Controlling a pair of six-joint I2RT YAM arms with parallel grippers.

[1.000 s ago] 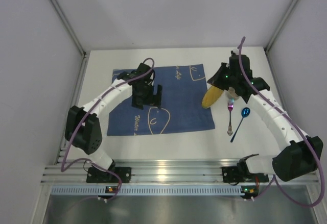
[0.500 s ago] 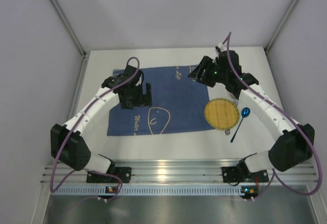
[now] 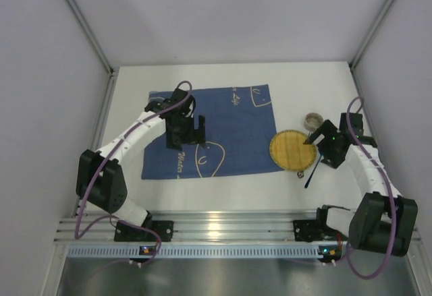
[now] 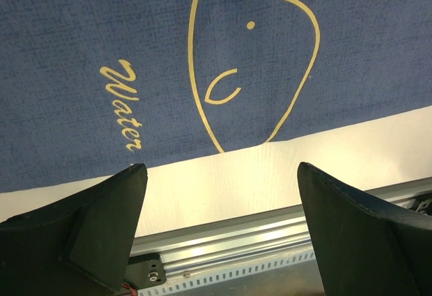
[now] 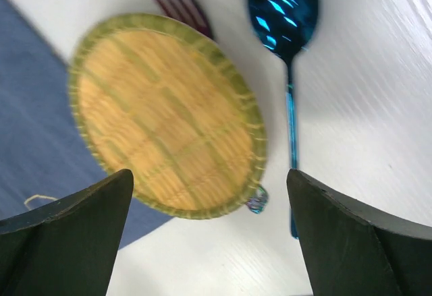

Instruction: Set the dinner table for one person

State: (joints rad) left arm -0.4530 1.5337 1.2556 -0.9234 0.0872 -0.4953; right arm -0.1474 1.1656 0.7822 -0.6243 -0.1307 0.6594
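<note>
The dinner table (image 3: pixel 223 183) is the white tabletop. A blue patterned mat (image 3: pixel 223 124) lies on it. A round yellow woven plate (image 3: pixel 291 149) lies flat just right of the mat, its left rim over the mat's edge (image 5: pixel 40 154). The plate (image 5: pixel 165 117) covers a fork, whose tines (image 5: pixel 181 1) and handle end (image 5: pixel 257 200) stick out. A blue spoon (image 5: pixel 283 9) lies beside it. My right gripper (image 3: pixel 316 139) hovers open above the plate's right side, holding nothing. My left gripper (image 3: pixel 197 126) hangs open and empty over the mat (image 4: pixel 216 60).
A small round cup (image 3: pixel 313 119) stands behind the plate, close to my right gripper. An aluminium rail (image 3: pixel 223 228) runs along the near table edge and shows in the left wrist view (image 4: pixel 270 232). Grey walls enclose the table on three sides.
My right gripper opened and let go of the plate, which went from tilted to flat over the fork. The right arm swung far, then drew back right. The left arm shifted slightly.
</note>
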